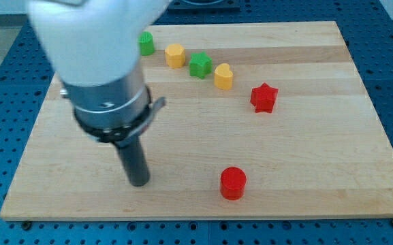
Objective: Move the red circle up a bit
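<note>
The red circle (233,182) stands on the wooden board (332,136) near the view's bottom, a little right of centre. My tip (139,182) rests on the board well to the view's left of the red circle, at about the same height in the view, not touching it. The arm's white and grey body fills the view's upper left.
A red star (264,97) sits up and right of the red circle. A row runs along the view's top: green cylinder (146,43), yellow hexagon (175,55), green star (199,65), yellow heart (223,76). The board's bottom edge lies just below the red circle.
</note>
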Available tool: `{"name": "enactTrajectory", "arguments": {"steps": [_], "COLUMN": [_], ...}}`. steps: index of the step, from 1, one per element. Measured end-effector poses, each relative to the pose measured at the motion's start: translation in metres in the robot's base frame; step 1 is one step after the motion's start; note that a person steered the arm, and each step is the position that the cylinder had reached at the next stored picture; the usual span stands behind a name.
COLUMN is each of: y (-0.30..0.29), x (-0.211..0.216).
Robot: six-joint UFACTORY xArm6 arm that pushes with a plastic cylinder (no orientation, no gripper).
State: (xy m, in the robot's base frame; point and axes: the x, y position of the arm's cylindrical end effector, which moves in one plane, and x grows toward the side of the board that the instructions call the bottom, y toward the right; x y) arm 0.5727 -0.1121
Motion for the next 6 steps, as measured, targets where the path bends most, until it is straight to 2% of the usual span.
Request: {"name": "enactTrajectory", "arguments": {"steps": [1, 2, 3, 5, 6], "y": [0.070, 0.136, 0.175, 0.201, 0.182], "x": [0.037, 0.039, 0.016, -0.041, -0.023]}}
